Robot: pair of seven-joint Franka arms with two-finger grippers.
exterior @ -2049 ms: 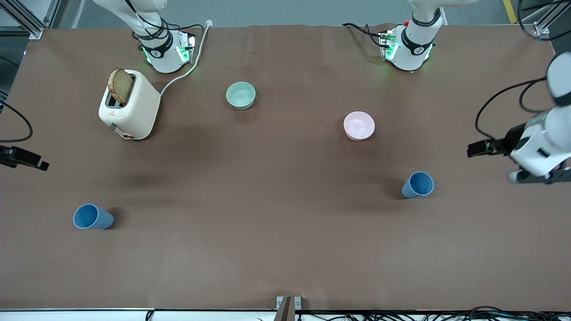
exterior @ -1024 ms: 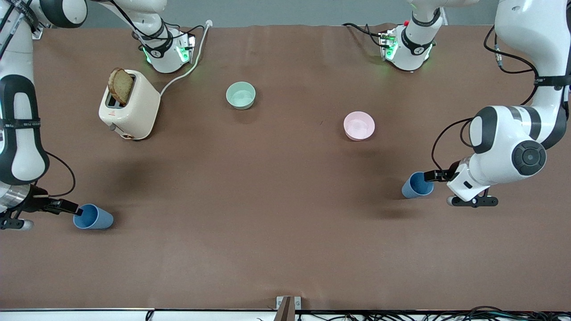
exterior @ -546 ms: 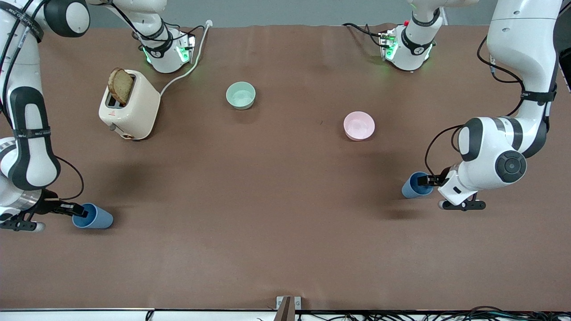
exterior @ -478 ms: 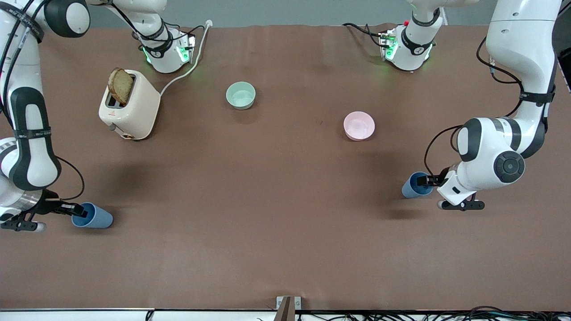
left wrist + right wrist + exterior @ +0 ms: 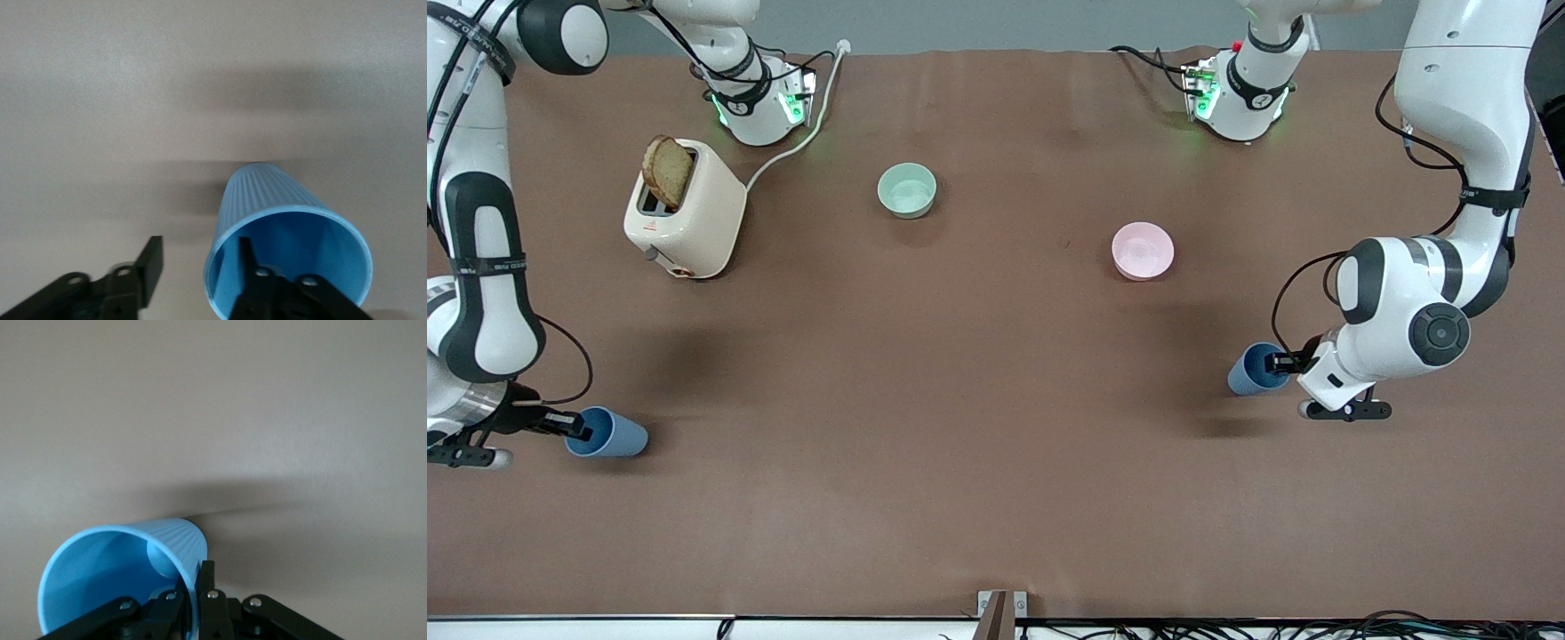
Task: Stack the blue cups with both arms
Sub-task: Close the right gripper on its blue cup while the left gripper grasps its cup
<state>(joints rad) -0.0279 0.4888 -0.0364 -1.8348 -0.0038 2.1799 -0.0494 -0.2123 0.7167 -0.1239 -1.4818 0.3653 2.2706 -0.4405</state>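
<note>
Two blue cups stand upright on the brown table. One blue cup [image 5: 1249,373] is near the left arm's end, nearer the front camera than the pink bowl. My left gripper [image 5: 1285,362] is open at its rim. In the left wrist view, the left gripper [image 5: 200,245] has one finger inside the cup [image 5: 267,200] and one outside. The other blue cup [image 5: 612,436] is at the right arm's end. My right gripper [image 5: 574,427] is shut on its rim. In the right wrist view, the right gripper [image 5: 195,577] pinches the wall of that cup [image 5: 100,567].
A cream toaster [image 5: 689,213] with a slice of bread stands near the right arm's base, its cord trailing toward the base. A pale green bowl [image 5: 907,189] and a pink bowl [image 5: 1143,250] sit mid-table, farther from the front camera than the cups.
Both arms came in from the table ends and lowered to the cups. The cup at the right arm's end has shifted slightly toward that end with the right gripper on it.
</note>
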